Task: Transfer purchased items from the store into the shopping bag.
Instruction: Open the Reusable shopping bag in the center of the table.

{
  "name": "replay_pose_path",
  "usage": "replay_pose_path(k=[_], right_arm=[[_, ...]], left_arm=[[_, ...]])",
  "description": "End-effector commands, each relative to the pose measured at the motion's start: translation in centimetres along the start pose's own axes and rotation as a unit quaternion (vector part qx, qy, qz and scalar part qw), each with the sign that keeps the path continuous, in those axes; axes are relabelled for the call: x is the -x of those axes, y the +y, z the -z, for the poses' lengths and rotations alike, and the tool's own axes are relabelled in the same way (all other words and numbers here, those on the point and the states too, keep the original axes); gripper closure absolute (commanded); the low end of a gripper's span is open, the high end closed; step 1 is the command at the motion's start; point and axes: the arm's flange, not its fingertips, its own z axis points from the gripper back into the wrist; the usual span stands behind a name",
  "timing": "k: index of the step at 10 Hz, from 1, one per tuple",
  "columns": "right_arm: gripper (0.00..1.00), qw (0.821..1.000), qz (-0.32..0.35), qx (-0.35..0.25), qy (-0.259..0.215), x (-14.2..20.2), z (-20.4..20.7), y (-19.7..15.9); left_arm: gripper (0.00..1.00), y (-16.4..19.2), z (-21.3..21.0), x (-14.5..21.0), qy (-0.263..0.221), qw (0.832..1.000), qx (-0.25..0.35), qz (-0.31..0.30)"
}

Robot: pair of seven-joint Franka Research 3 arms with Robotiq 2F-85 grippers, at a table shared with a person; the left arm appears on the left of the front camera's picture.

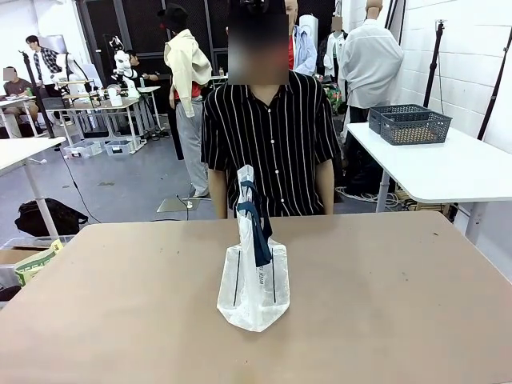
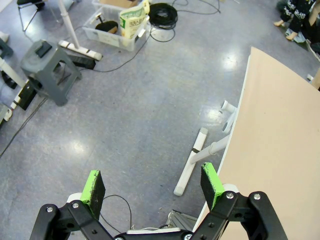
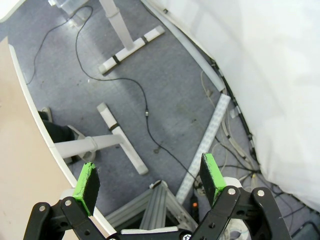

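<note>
The tan bench (image 1: 120, 304) runs across the front view. A person (image 1: 268, 144) in a dark striped shirt stands at its far side, facing the robot. Off to the right and farther back, a white bench (image 1: 456, 172) carries grey baskets (image 1: 414, 124), well apart from the bag.

The bag (image 1: 254, 276) is at the middle of the tan bench, in line with the person. It is translucent white with black print on its side. Its wide base lies toward the robot, and its navy handles (image 1: 254, 224) drape down from its narrow, peaked top.

The left gripper (image 2: 152, 182) is released, with its green pads spread wide and nothing between them. It hangs over the grey floor (image 2: 140, 100), just off the bench edge (image 2: 280, 125). The right gripper (image 3: 148, 177) is likewise released and empty. It sits over the floor between the bench edge (image 3: 15, 165) and a white wall (image 3: 280, 75).

On the floor in the left wrist view are a grey step stool (image 2: 50, 67), a clear bin (image 2: 112, 32) and a coil of black cable (image 2: 163, 13). In the right wrist view a thin black cable (image 3: 135, 85) snakes past a white bench foot (image 3: 122, 145).
</note>
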Motion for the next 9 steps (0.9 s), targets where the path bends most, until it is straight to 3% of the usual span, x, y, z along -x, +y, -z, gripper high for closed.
replay_pose_path(k=[1,2,4,5,7,9], right_arm=[[0.00,1.000,0.005,0.001,0.002,0.0,0.1,0.1],[0.00,1.000,0.000,0.000,0.000,0.0,0.0,0.0],[0.00,0.991,-0.088,-0.095,-0.034,-0.6,-5.8,6.5],[0.00,0.982,-0.124,-0.135,-0.047,-0.7,-8.5,10.0],[0.00,0.956,-0.212,-0.191,-0.065,1.0,-14.3,17.8],[0.00,0.920,-0.304,-0.239,-0.062,4.4,-18.7,25.5]], left_arm=[[0.00,-0.1,0.0,0.0,0.002,1.000,0.001,-0.008],[0.00,0.0,0.0,0.0,0.000,1.000,0.000,0.000],[0.00,-8.7,-3.3,-3.6,-0.084,0.988,0.059,0.119],[0.00,-13.0,-4.6,-5.2,-0.102,0.976,0.087,0.174],[0.00,-21.7,-6.2,-7.6,-0.120,0.950,0.133,0.256],[0.00,-30.0,-6.9,-7.8,-0.113,0.928,0.182,0.306]])
